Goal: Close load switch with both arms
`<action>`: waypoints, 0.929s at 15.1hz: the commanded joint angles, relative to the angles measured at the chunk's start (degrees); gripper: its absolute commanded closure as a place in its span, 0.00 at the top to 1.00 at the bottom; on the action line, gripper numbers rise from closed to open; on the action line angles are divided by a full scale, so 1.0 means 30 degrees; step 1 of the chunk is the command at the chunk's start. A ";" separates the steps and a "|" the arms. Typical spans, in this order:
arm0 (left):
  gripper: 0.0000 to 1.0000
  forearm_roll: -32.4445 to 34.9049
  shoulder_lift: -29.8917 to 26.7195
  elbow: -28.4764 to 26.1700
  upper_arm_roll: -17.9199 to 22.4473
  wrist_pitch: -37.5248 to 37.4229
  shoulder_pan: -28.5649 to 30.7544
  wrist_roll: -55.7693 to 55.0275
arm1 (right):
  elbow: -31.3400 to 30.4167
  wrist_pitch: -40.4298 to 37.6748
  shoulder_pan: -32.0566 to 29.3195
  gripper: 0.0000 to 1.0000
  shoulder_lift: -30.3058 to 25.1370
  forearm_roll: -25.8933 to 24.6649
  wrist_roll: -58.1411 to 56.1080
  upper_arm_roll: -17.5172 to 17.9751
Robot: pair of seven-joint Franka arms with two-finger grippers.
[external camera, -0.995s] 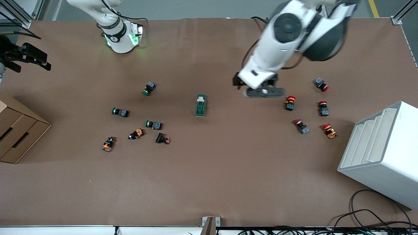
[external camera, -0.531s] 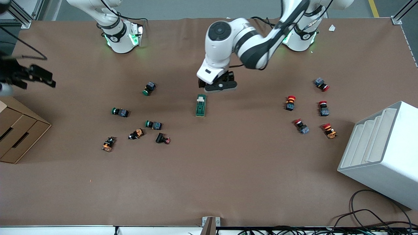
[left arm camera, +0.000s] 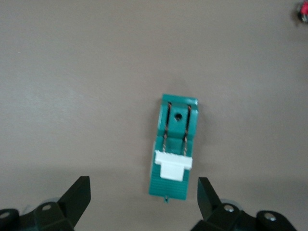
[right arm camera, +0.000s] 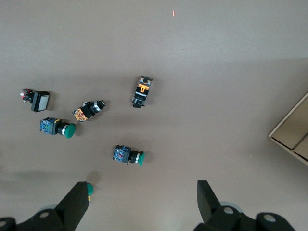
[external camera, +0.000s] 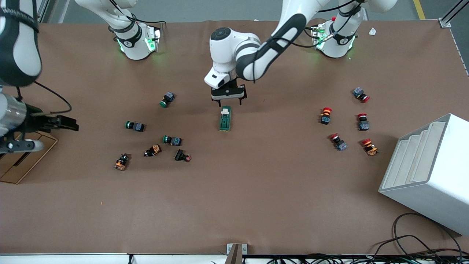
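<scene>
The load switch point(external camera: 225, 118), a dark-green block with a cream-white lever, lies in the middle of the table. My left gripper point(external camera: 228, 99) hangs open just over its end that lies farther from the front camera. In the left wrist view the load switch point(left arm camera: 174, 154) lies between the spread fingertips point(left arm camera: 77, 195) of the left gripper point(left arm camera: 143, 198), untouched. My right gripper point(external camera: 66, 124) is up over the right arm's end of the table, beside the cardboard box. In the right wrist view the right gripper point(right arm camera: 143, 199) is open and empty.
Green and orange push-buttons point(external camera: 172, 140) lie scattered toward the right arm's end; several show in the right wrist view point(right arm camera: 128, 155). Red push-buttons point(external camera: 325, 115) lie toward the left arm's end. A white rack point(external camera: 428, 172) and a cardboard drawer box point(external camera: 18, 168) stand at the table's ends.
My left arm has swung from over the bare table short of the red push-buttons to over the load switch and come lower. My right gripper has moved in over the table beside the cardboard box.
</scene>
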 commanded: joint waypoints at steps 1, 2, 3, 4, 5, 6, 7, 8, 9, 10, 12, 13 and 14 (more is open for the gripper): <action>0.97 0.2651 0.0449 -0.0136 0.0081 -0.0010 -0.0839 -0.2101 | -0.0118 0.0114 0.0604 1.00 0.0036 0.0359 0.2563 0.0299; 0.97 0.3792 0.0625 -0.0195 0.0081 -0.0010 -0.1101 -0.3417 | -0.0205 0.0144 0.1072 1.00 0.0096 0.0707 0.3853 0.0300; 0.97 0.4818 0.0830 -0.0195 0.0081 -0.0126 -0.1626 -0.4590 | -0.0293 0.0145 0.1541 1.00 0.0299 0.1320 0.5055 0.0300; 0.97 0.5989 0.0919 -0.0282 0.0110 -0.0330 -0.2066 -0.5820 | -0.0323 0.0087 0.1864 1.00 0.0476 0.1819 0.6256 0.0300; 0.97 0.7074 0.1065 -0.0515 0.0140 -0.0709 -0.2332 -0.6847 | -0.0411 0.0144 0.2274 1.00 0.0709 0.2201 0.7283 0.0300; 0.97 0.8100 0.1298 -0.0692 0.0140 -0.1090 -0.2508 -0.7380 | -0.0585 0.0377 0.2829 1.00 0.0799 0.2437 0.8192 0.0300; 0.98 0.9270 0.1533 -0.0780 0.0140 -0.1558 -0.2829 -0.8197 | -0.0790 0.0843 0.3327 1.00 0.0858 0.2497 0.9275 0.0300; 0.98 1.0210 0.1825 -0.0752 0.0140 -0.1998 -0.2919 -0.9568 | -0.1198 0.1486 0.3796 1.00 0.0887 0.2585 1.0533 0.0300; 0.98 1.1119 0.1973 -0.0810 0.0140 -0.2089 -0.3065 -1.0771 | -0.1666 0.2101 0.4352 1.00 0.0887 0.2992 1.1531 0.0300; 0.98 1.1766 0.2032 -0.0927 0.0140 -0.2235 -0.3183 -1.1392 | -0.2048 0.2746 0.4793 1.00 0.0887 0.3373 1.2208 0.0300; 0.98 1.2559 0.2062 -0.1045 0.0140 -0.3285 -0.3388 -1.1545 | -0.3188 0.4384 0.5701 1.00 0.0916 0.4222 1.3556 0.0300; 0.98 1.3027 0.2091 -0.0987 0.0140 -0.3581 -0.3534 -1.1719 | -0.3688 0.5321 0.6169 1.00 0.0917 0.4400 1.4317 0.0300; 0.98 1.3409 0.2150 -0.0957 0.0140 -0.3584 -0.3564 -1.2359 | -0.4157 0.6171 0.6609 1.00 0.0946 0.4431 1.4963 0.0300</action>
